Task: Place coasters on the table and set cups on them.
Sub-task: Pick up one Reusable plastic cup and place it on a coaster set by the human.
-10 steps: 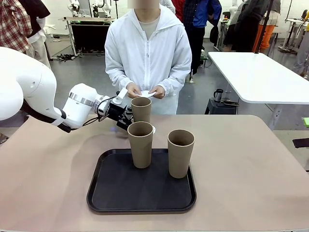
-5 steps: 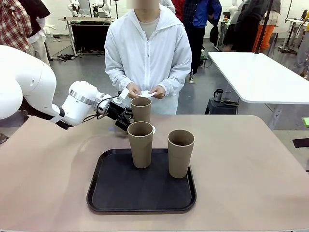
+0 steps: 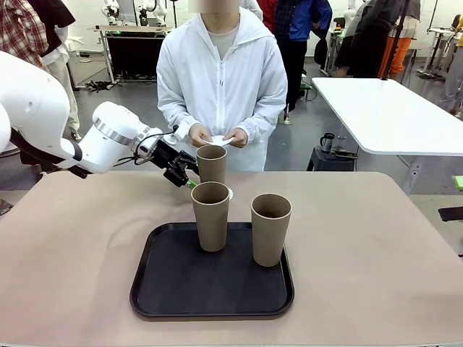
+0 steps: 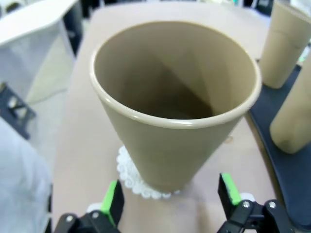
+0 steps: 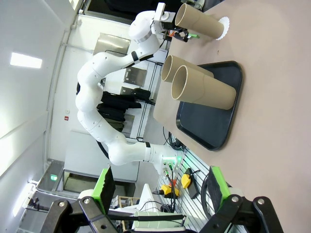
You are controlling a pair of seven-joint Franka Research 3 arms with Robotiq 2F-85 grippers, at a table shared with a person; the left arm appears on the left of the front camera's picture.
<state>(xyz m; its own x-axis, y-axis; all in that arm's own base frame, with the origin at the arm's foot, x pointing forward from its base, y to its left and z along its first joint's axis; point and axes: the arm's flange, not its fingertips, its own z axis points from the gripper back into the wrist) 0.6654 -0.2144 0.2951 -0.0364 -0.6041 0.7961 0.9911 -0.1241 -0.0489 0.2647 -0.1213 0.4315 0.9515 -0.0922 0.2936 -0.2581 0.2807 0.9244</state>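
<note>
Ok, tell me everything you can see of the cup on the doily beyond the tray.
The cup is a tall, tapered, handleless tumbler, matte tan-brown, like cardboard or bamboo fibre, with a smooth rounded rim. It is empty and stands upright on a white lacy coaster on the table, beyond the far edge of the tray. The left hand is open, its green pads either side of the base, apart from it. Nothing else touches it.

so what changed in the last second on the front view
The left gripper, jaws open, drew back from the far cup, up and toward the robot's left. That cup stayed upright on its coaster. The two cups on the black tray and the person's hands kept their places.
</note>
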